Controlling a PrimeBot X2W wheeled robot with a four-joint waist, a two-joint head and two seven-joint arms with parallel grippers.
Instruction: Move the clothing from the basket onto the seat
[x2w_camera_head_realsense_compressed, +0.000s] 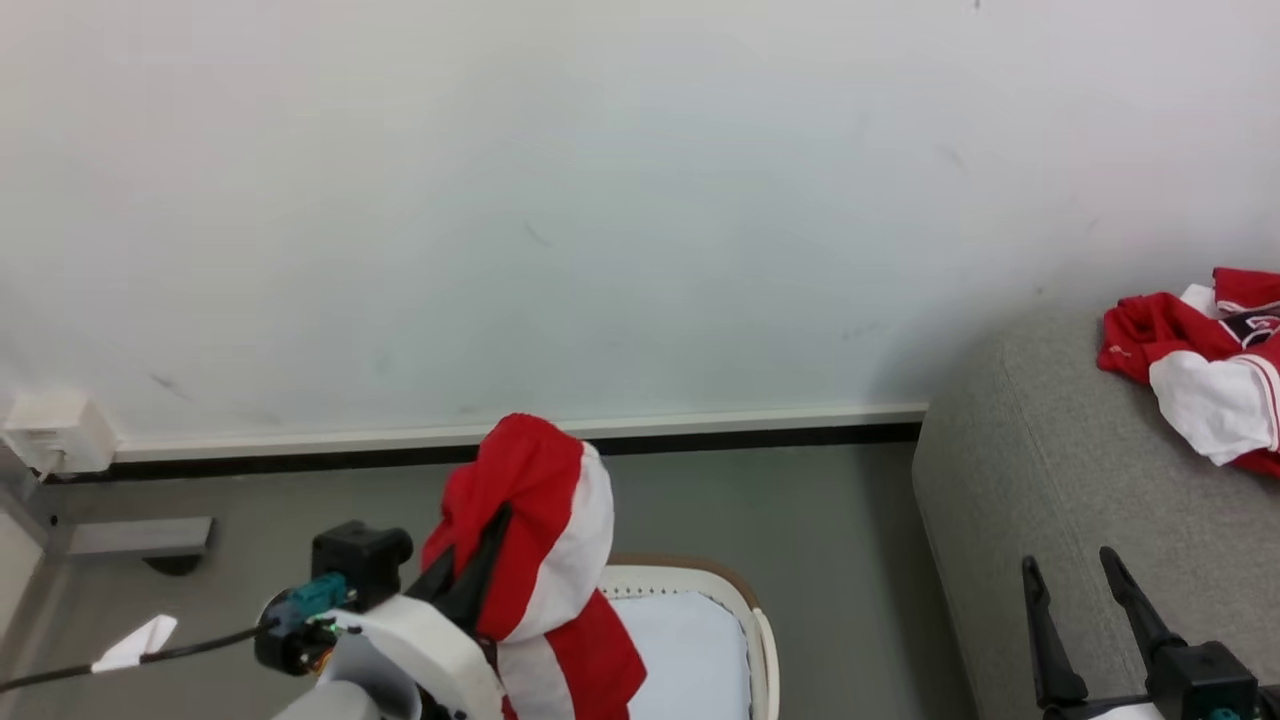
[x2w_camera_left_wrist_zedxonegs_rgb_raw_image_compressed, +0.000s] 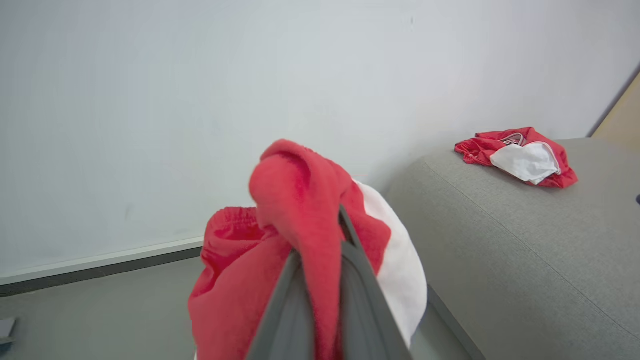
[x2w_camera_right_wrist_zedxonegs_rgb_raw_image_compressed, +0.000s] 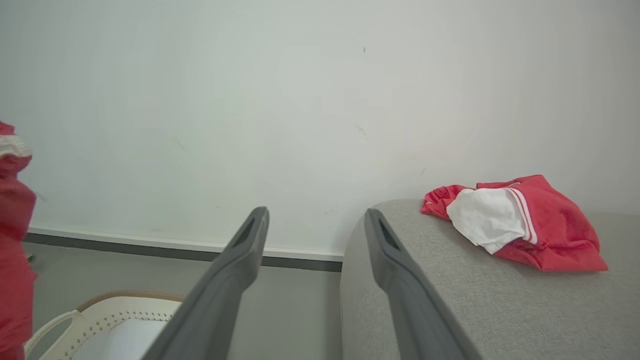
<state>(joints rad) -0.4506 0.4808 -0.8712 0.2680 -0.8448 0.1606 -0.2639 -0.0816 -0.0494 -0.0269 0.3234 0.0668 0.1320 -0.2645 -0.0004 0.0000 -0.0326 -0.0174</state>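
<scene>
The left jaws clamp soft, bunched red-and-white clothing (x2w_camera_head_realsense_compressed: 545, 520) above the perforated oval basket (x2w_camera_head_realsense_compressed: 760, 640) with white liner (x2w_camera_head_realsense_compressed: 690, 650), another crumpled piece (x2w_camera_head_realsense_compressed: 1190, 370) lies on the woven grey seat (x2w_camera_head_realsense_compressed: 1050, 500), and the right jaws stand apart.

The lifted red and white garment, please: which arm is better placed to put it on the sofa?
Left: the left gripper is shut on this red and white fabric garment; the right gripper is open.
</scene>
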